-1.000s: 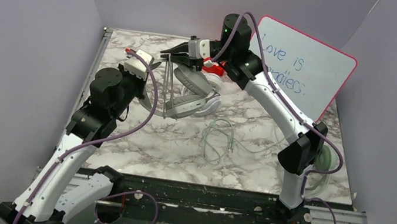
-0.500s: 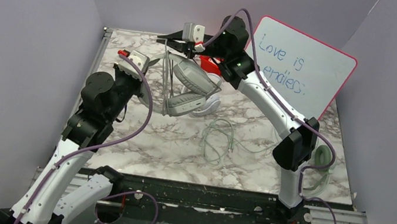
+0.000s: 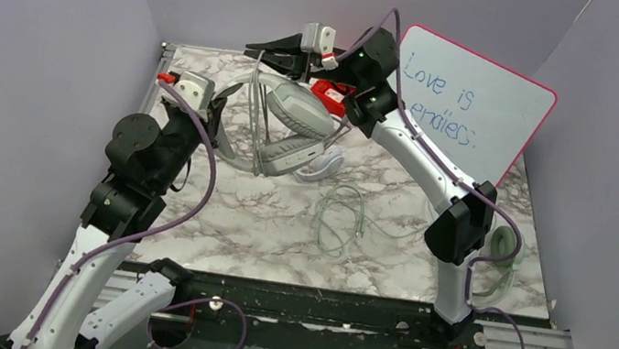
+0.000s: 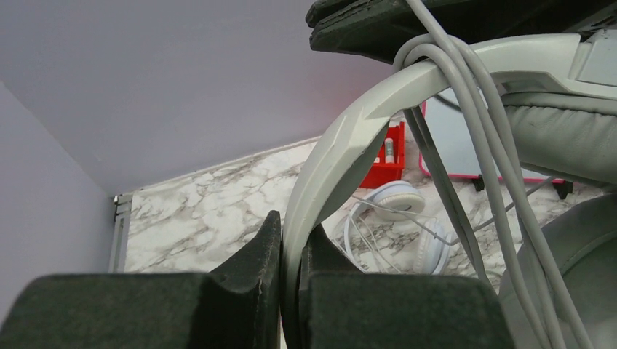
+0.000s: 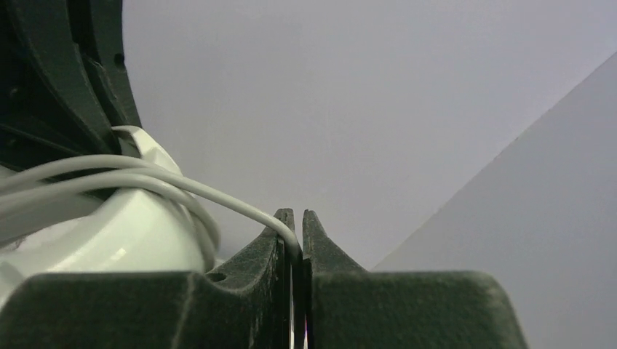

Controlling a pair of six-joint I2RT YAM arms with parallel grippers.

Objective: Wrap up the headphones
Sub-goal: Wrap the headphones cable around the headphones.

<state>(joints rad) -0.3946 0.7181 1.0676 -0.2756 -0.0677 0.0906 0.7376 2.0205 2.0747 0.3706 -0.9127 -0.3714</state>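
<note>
Up off the table, between both grippers: holding the headphones aloft. With the left gripper, pinching the band edge-on, jaws tight against it. With the right gripper, just above and beyond the left, nipping the cable, jaws all but pressed together. Counting several turns over the band already, close by the left fingertips. Looks like mid-wrap. Next, probably: leading the cable round under the band for another turn, keeping it taut, holding the left pinch firm against any swivel.
</note>
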